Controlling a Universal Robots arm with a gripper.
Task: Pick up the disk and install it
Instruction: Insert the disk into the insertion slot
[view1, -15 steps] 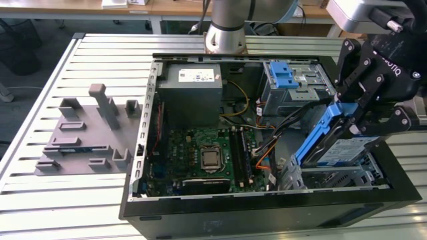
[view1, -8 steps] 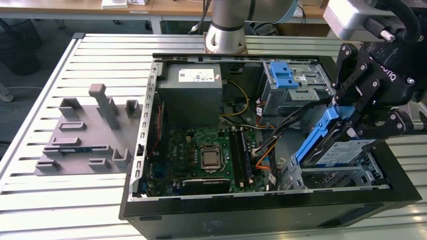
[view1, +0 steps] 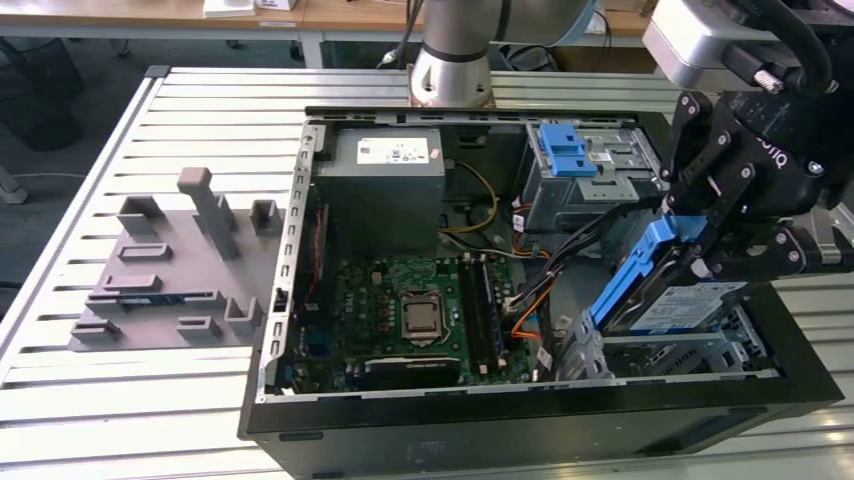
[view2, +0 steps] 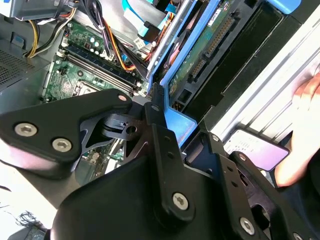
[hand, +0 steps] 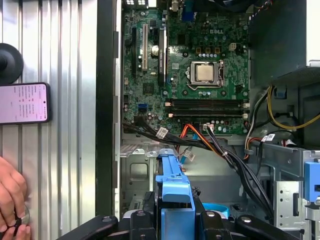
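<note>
The black metal gripper (view1: 707, 255) is clamping the disk (view1: 667, 300) across its edges. It is holding it tilted, with a blue plastic rail uppermost, over the bay at 4 o'clock in the open black case (view1: 534, 425) in the exterior view. The silver, flat, rectangular disk is hanging at 3 o'clock from the green motherboard (view1: 400, 310), with loose orange and black cables (view1: 534, 300) running between them. A grey boxy power supply (view1: 380, 185) is sitting at 12 o'clock from the board, and a bare metal cage (view1: 587, 170) with blue tabs at 2 o'clock. The case is resting on a ribbed aluminium table (view1: 200, 100), where a matte grey fixture (view1: 174, 270) of upright posts is standing at 9 o'clock. In the first wrist view a hand (hand: 12, 200) is resting on the slats near a flat phone (hand: 22, 102). Wood-topped desks are lining the room at 12 o'clock.
</note>
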